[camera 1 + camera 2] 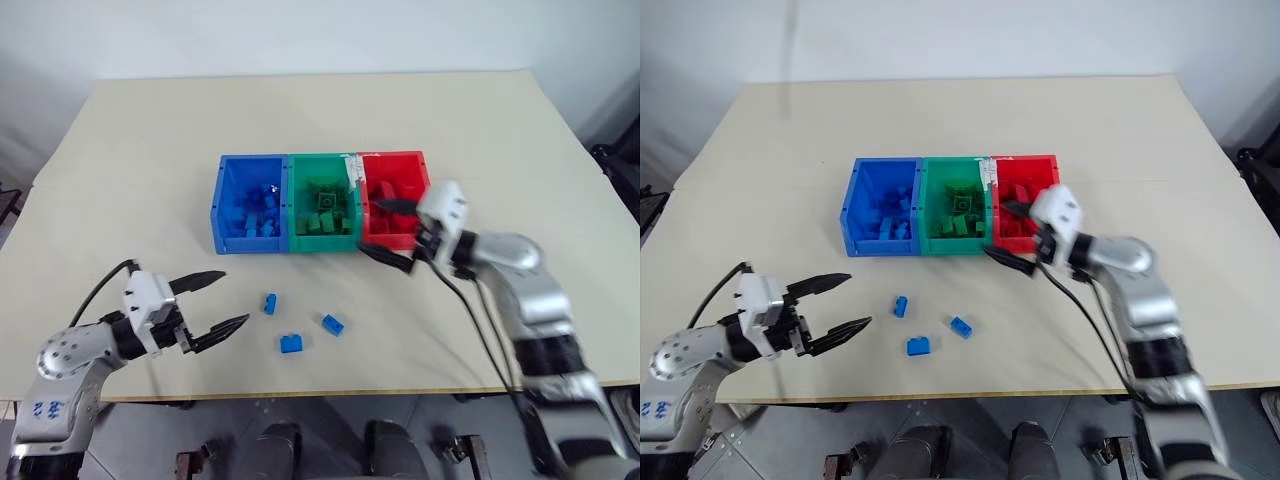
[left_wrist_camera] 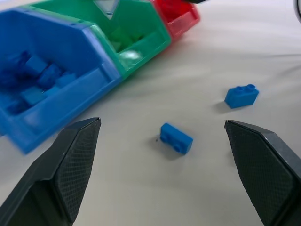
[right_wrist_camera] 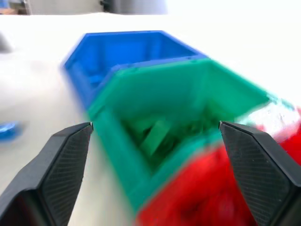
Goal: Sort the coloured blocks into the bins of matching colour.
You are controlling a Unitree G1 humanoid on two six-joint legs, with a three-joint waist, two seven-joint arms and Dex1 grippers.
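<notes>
Three joined bins stand mid-table: blue [image 1: 240, 244], green [image 1: 322, 243] and red [image 1: 390, 157], each holding blocks of its own colour. Three blue blocks lie on the table in front of them, at the left [image 1: 269, 303], in the middle nearest the front edge [image 1: 291, 343] and at the right [image 1: 332, 323]. My left gripper [image 1: 234, 296] is open just left of these blocks, pointing at them; two of them, one nearer [image 2: 176, 138] and one farther [image 2: 241, 95], show between its fingers. My right gripper [image 1: 370, 227] is open and empty at the red bin's front left corner.
The beige table [image 1: 150, 150] has wide free room behind and beside the bins. Its front edge runs just below the loose blocks. A black cable [image 1: 478, 330] hangs along my right arm.
</notes>
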